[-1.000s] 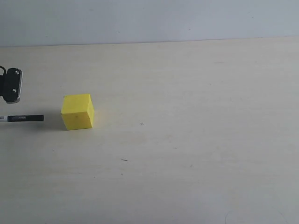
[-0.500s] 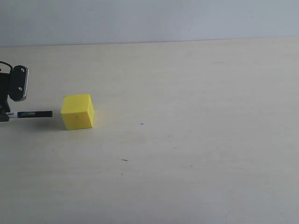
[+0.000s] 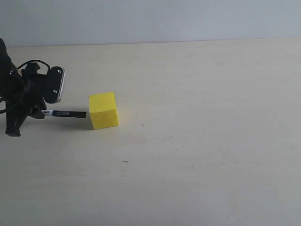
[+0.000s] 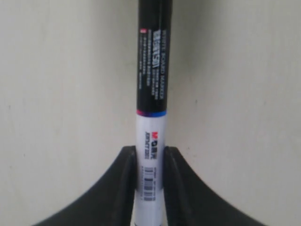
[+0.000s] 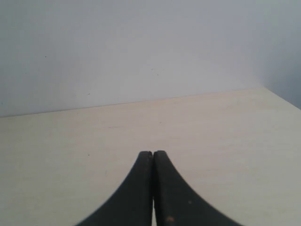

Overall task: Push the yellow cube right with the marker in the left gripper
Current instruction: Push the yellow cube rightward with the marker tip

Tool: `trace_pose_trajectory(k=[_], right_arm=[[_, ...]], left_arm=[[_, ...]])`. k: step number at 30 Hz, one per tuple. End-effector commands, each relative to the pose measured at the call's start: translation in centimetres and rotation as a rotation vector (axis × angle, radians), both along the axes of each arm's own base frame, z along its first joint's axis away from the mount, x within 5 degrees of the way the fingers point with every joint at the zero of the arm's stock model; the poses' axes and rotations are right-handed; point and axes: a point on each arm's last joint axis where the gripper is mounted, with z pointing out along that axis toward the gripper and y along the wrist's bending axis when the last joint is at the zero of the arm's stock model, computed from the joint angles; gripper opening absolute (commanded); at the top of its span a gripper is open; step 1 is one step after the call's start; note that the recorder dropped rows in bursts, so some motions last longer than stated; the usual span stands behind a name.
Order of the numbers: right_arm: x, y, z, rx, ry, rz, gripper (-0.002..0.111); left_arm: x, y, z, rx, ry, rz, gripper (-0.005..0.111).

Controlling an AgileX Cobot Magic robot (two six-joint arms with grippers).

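Pushing line, exterior view: the marker (image 3: 66,113) lies level, its long axis running left to right across the bench (image 3: 197,150), with its black end toward the yellow cube (image 3: 103,110).
Cube position: on the left part of the bench, directly right of the marker's tip and in line with its axis.
Contact: the tip is at the cube's left face or just short of it; which one cannot be told.
Left gripper (image 3: 41,112): at the left edge, left of the cube, jaws clamped on the marker's white end.
Nearer arm: the left one; the right arm does not show in this view.
Next move, as a judgement: a straight push to the right along the marker's axis. An off-centre tip would likely turn the cube.
Count: one cube, one marker, one arm.

Left wrist view, grip: the left gripper (image 4: 149,157) has its jaws partly closed, pinching the white barrel of the marker (image 4: 151,84). The black length points straight away over the bench (image 4: 56,94).
Cube: not in this view.

Right wrist view, right gripper (image 5: 153,155): jaws pressed together, holding nothing.
Surroundings: bench (image 5: 216,136) and a pale wall (image 5: 141,47); no cube, no marker.
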Motion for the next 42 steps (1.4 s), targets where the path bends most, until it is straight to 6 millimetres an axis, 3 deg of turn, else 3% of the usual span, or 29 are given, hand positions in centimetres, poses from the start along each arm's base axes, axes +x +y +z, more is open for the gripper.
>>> trace_pose_trajectory(k=[1,6,10,13,16,18,24,28,34,39,42], right_arm=[[0.0,0.0,-0.1,-0.003,-0.007,-0.008,0.000],[0.0,0.0,-0.1,-0.003,-0.007,-0.008,0.000],[0.0,0.0,-0.1,-0.003,-0.007,-0.008,0.000],[0.0,0.0,-0.1,-0.003,-0.007,-0.008,0.000],[0.0,0.0,-0.1,-0.003,-0.007,-0.008,0.000],[0.0,0.0,-0.1,-0.003,-0.007,-0.008,0.000],[0.0,0.0,-0.1,-0.003,-0.007,-0.008,0.000],[0.0,0.0,-0.1,-0.003,-0.007,-0.008,0.000],[0.0,0.0,-0.1,-0.003,-0.007,-0.008,0.000],[0.0,0.0,-0.1,-0.003,-0.007,-0.008,0.000],[0.0,0.0,-0.1,-0.003,-0.007,-0.008,0.000]], left_arm=[[0.3,2.9,0.8,-0.015,-0.005,0.122,0.000],[0.0,4.6,0.8,-0.009,0.029,0.172,0.000],[0.0,3.6,0.3,-0.016,0.036,0.152,0.000],[0.0,1.3,-0.1,-0.028,0.026,0.096,0.000],[-0.4,-3.8,0.0,-0.051,-0.046,-0.045,0.000],[-0.7,-5.0,0.2,-0.075,-0.060,-0.033,0.000],[-0.6,-1.0,0.0,-0.032,0.037,0.109,0.000],[-0.4,-0.5,0.2,-0.038,0.024,0.126,0.000],[-0.5,-4.7,0.0,-0.104,-0.060,0.044,0.000],[-2.0,-10.1,-0.4,-0.162,-0.093,-0.073,0.000],[-2.2,-10.6,-0.1,-0.172,-0.099,-0.072,0.000]])
